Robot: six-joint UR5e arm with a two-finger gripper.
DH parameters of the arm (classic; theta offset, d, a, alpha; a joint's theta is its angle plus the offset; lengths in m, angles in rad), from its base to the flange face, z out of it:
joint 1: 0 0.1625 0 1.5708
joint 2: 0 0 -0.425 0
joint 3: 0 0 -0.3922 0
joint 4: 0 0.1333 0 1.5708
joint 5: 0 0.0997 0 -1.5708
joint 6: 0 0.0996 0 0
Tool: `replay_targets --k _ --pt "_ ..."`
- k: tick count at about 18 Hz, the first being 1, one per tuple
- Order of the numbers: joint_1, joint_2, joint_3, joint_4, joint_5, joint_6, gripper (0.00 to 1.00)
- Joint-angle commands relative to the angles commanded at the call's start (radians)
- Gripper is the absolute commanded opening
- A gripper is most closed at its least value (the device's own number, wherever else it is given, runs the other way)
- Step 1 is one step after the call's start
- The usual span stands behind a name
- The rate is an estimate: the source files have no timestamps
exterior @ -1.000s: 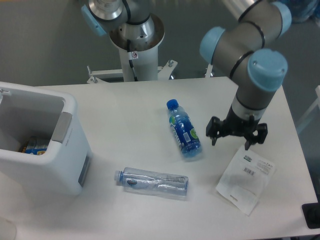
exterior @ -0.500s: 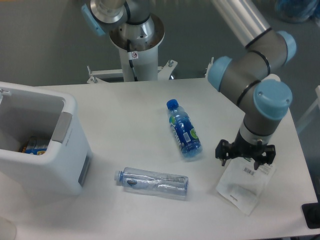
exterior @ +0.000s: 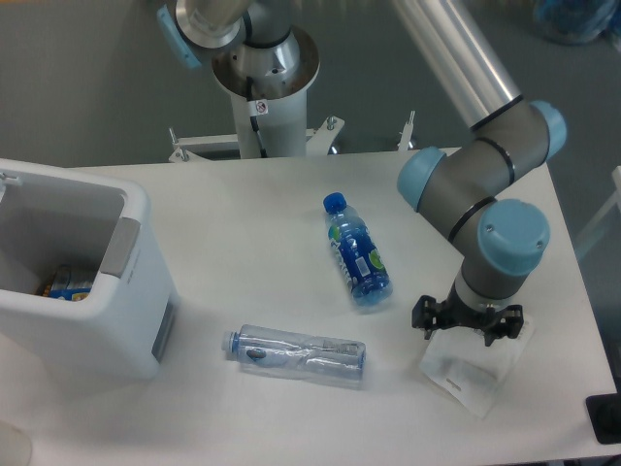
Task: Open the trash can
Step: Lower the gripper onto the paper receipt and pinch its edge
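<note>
The trash can is a large white box at the table's left edge. Its top stands open, and a can and other scraps show inside. A grey latch tab sits on its right rim and a grey panel on its side. My gripper is far off at the right side of the table, lowered over a clear plastic bag with a barcode label. Its fingers are spread open over the bag's top edge.
A blue bottle lies in the middle of the table. A clear crushed bottle lies near the front, right of the trash can. The robot's base column stands behind the table. A black object sits at the front right corner.
The gripper has moved toward the table's front and down, from above the table beside the blue bottle to above the plastic bag. The trash can and bottles have not moved.
</note>
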Motion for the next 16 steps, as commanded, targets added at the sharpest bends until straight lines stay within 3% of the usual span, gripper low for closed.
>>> replay_targets --k 3,16 --pt "-0.025 -0.019 0.006 0.005 0.051 -0.020 1.00" --pt "-0.061 -0.065 0.024 0.015 0.086 -0.100 0.98"
